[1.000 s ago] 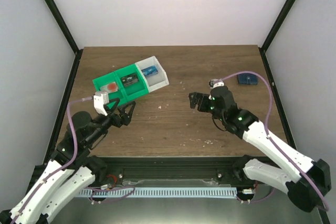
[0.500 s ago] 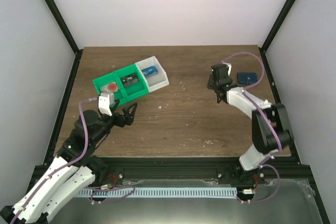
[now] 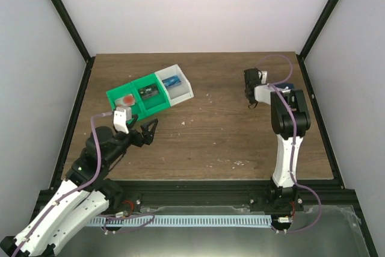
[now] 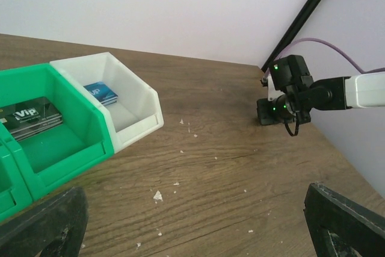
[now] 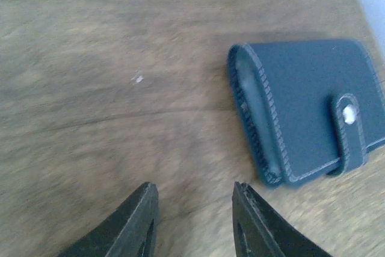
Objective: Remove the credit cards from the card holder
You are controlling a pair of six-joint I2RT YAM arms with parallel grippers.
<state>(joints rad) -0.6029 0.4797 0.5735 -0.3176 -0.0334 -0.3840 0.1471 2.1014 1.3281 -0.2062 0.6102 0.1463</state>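
Near the worktop's (image 3: 204, 136) left front corner, the left gripper (image 4: 192, 233) hovers with its fingers spread wide, holding nothing. Beyond it, toward the far left, sit a green tray (image 3: 139, 95) with a dark card (image 4: 33, 117) inside and a white tray (image 3: 180, 88) with a blue card (image 4: 101, 92).

At the far right corner, the right gripper (image 5: 192, 218) hangs low over bare wood, its jaws partly apart and gripping nothing. The card holder (image 5: 307, 106) lies flat just beside it, apart from both fingertips and close to the worktop's right edge. The navy holder is folded shut, its tab (image 5: 350, 133) fastened across the cover by a pale stud.

The holder looks light, thin and soft, with stitched edges that would likely flex under a pinch. Lying flush on smooth wood, it may slide rather than lift. The thicker rounded edge facing the gripper seems the best place to take hold, leaving the tab free to be pulled open.
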